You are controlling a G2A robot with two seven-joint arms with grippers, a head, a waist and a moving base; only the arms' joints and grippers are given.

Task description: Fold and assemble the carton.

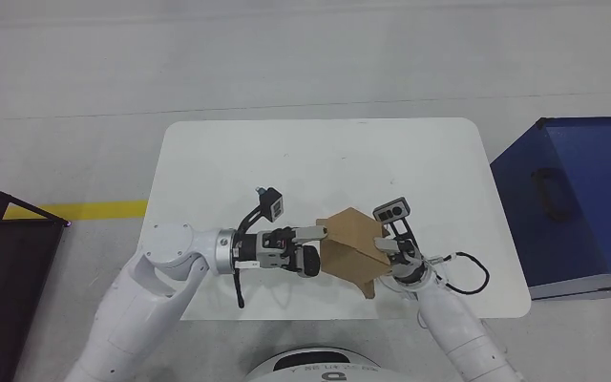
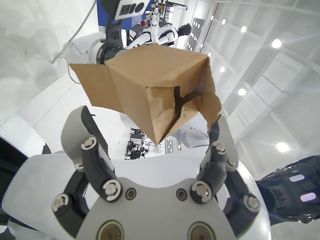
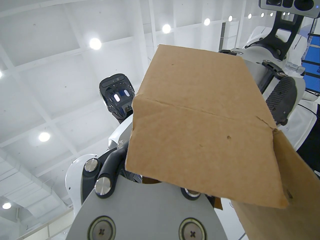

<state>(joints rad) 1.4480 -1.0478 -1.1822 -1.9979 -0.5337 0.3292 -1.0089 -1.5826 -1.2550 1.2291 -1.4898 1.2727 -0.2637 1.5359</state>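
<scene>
The carton (image 1: 351, 244) looks to be held up in the air between the two arms, tilted so one corner points down, and the white table (image 1: 286, 153) lies under it, near edge closest. From where I stand that tilt makes sense: it turns the unfinished end toward the left gripper (image 2: 151, 117), which sits just beside the carton on that side with its jaws spread wide and gripping nothing. One of its fingertips (image 2: 217, 129) seems to brush the crumpled end flap (image 2: 211, 103), I'd guess to push it shut. That end is only partly closed, with a dark gap showing between the panels.

On the far side of the carton a loose side flap (image 2: 91, 83) sticks out flat, not yet folded in. The right gripper (image 1: 389, 265) is tucked under the carton's opposite side. Cardboard covers part of it, but it is clamped shut on the carton and is carrying the box. A blue bin (image 1: 563, 205) stands well apart from the carton, off the table
</scene>
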